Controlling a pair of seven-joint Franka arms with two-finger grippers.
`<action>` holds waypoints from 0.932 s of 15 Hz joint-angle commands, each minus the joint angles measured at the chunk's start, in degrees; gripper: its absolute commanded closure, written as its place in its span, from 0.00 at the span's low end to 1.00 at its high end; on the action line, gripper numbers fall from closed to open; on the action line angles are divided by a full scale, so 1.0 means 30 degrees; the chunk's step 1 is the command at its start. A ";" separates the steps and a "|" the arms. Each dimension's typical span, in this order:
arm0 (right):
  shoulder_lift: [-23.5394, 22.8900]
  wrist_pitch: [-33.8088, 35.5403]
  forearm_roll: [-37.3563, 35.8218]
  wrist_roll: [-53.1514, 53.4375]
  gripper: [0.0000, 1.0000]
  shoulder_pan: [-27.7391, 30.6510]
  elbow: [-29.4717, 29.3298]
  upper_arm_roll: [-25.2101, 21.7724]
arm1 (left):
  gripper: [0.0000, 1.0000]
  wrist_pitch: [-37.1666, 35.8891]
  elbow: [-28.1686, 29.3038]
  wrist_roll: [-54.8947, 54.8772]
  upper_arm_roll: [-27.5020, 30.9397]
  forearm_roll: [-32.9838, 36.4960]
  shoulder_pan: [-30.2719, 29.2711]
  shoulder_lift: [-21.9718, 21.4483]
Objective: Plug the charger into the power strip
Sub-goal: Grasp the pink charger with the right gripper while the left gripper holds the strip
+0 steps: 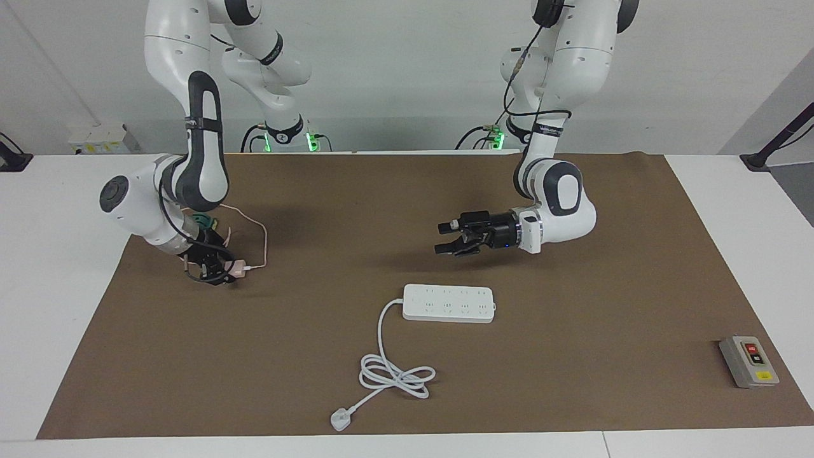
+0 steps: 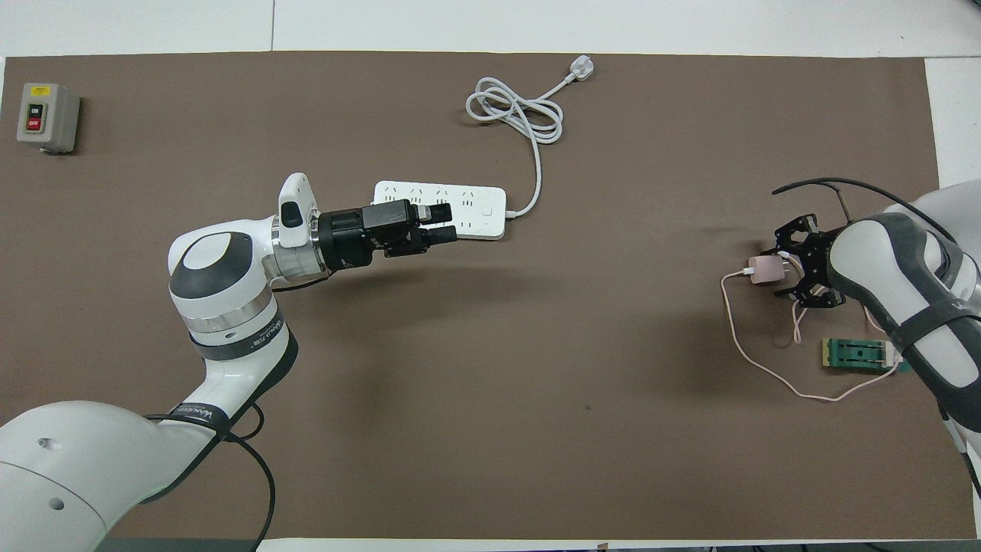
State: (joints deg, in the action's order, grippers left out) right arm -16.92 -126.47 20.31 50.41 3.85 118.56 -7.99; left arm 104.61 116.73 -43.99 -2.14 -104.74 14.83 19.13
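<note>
Altogether one charger (image 2: pixel 764 269), one power strip (image 1: pixel 449 303), one grey switch box (image 1: pixel 748 361) and one green block (image 2: pixel 861 354) lie on the brown mat of the counter (image 1: pixel 407 447), worked by two arms. At the right arm's end, the right pincer (image 2: pixel 783 270) is down at the mat with its two fingers either side of the charger's pink cube; whether they already squeeze it cannot be told. From the cube one thin pink cable (image 2: pixel 734 337) loops around toward the green block, just beside that pincer. Over bare mat hangs the left pincer (image 1: pixel 444 237), fingers spread and holding nothing, with the power strip on the mat just beside it. One white cord (image 1: pixel 389 373) coils away from the strip to a single plug (image 1: pixel 341 420).
</note>
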 commanded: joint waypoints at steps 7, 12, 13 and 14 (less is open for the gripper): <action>0.0190 0.1429 0.2078 0.0447 1.00 -0.0110 -0.1194 0.0201 | 0.00 -0.1209 0.1195 -0.0542 0.0245 -0.0389 -0.0109 -0.0899; 0.1826 0.3542 0.2079 0.4282 1.00 -0.1894 -0.1989 0.0289 | 0.00 -0.1210 0.1401 -0.1012 0.0303 -0.0273 -0.0255 -0.0987; 0.2266 0.3806 0.2079 0.5132 1.00 -0.2392 -0.1989 0.0289 | 0.00 -0.1239 0.1401 -0.1157 0.0303 -0.0272 -0.0285 -0.0987; 0.2676 0.3982 0.2079 0.5692 1.00 -0.2948 -0.2018 0.0289 | 0.00 -0.1239 0.1430 -0.1332 0.0303 -0.0272 -0.0314 -0.0987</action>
State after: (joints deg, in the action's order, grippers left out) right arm -12.31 -115.98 25.76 63.68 -2.53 111.85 -7.19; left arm 101.83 118.72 -46.00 -1.40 -104.74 14.45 18.03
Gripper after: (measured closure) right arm 0.529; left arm 0.000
